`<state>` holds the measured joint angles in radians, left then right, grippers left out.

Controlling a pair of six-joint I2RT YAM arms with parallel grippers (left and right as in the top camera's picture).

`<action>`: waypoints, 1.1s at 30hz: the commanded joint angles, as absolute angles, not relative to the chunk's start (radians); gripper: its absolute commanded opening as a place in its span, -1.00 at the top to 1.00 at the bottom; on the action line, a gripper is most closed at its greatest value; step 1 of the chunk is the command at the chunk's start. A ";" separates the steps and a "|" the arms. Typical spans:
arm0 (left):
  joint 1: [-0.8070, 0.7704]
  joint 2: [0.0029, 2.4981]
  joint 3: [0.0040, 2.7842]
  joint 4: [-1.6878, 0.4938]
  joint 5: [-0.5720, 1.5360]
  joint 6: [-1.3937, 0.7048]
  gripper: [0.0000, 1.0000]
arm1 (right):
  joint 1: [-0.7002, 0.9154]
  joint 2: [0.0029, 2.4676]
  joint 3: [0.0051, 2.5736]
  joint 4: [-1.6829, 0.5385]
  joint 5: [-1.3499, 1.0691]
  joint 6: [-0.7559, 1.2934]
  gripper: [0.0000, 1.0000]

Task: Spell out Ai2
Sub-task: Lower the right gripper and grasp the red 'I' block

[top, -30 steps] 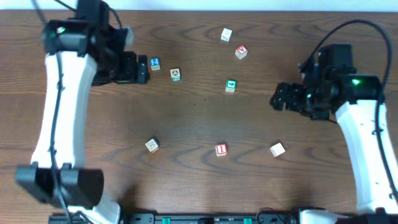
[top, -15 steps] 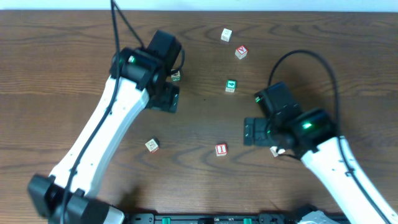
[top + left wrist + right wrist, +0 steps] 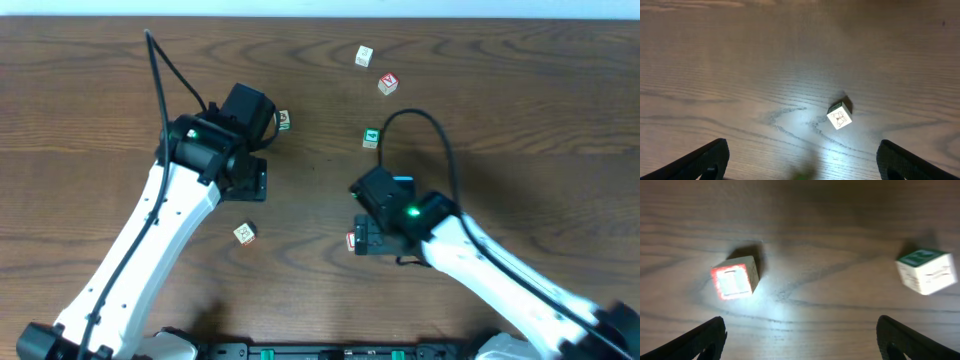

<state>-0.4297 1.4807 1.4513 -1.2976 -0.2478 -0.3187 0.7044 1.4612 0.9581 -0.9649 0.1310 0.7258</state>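
Note:
Several letter blocks lie scattered on the brown table. My left gripper (image 3: 252, 180) is open and empty, above a pale block (image 3: 244, 233) that shows ahead of the fingers in the left wrist view (image 3: 840, 115). My right gripper (image 3: 366, 236) is open and empty beside the red "I" block (image 3: 352, 241), which it partly covers. In the right wrist view my right gripper (image 3: 802, 347) has the red block (image 3: 735, 277) ahead on the left and a green-topped block (image 3: 926, 271) on the right. My left gripper (image 3: 802, 170) touches nothing.
Further blocks lie at the back: a green one (image 3: 371, 138), a red-marked one (image 3: 387, 84), a white one (image 3: 364, 56), and one (image 3: 284, 120) next to my left arm. A black cable loops over the right arm.
Both arms have swung in from the table's sides toward the middle. The left gripper came down over the pale block; the right gripper moved left to the red block.

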 commanded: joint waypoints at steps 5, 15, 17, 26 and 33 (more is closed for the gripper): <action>-0.426 1.465 1.454 -1.300 -0.273 -0.341 -0.91 | 0.754 1.572 0.950 -0.868 0.100 0.721 -0.87; -0.426 1.465 1.454 -1.298 -0.270 -0.348 -0.91 | 0.756 1.641 0.950 -0.791 0.018 0.641 -0.83; -0.426 1.465 1.454 -1.298 -0.270 -0.349 -0.91 | 0.759 1.662 0.950 -0.787 0.025 0.636 -0.80; -0.426 1.465 1.454 -1.312 -0.270 -0.348 -0.91 | 0.761 1.705 0.950 -0.706 0.033 0.611 -0.21; -0.426 1.465 1.454 -1.313 -0.269 -0.348 -0.91 | 0.761 1.705 0.950 -0.682 0.033 0.590 0.28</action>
<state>-0.4290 1.4754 1.4513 -1.3083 -0.2543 -0.3405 0.7525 1.7008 0.9524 -0.6842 0.0303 0.6025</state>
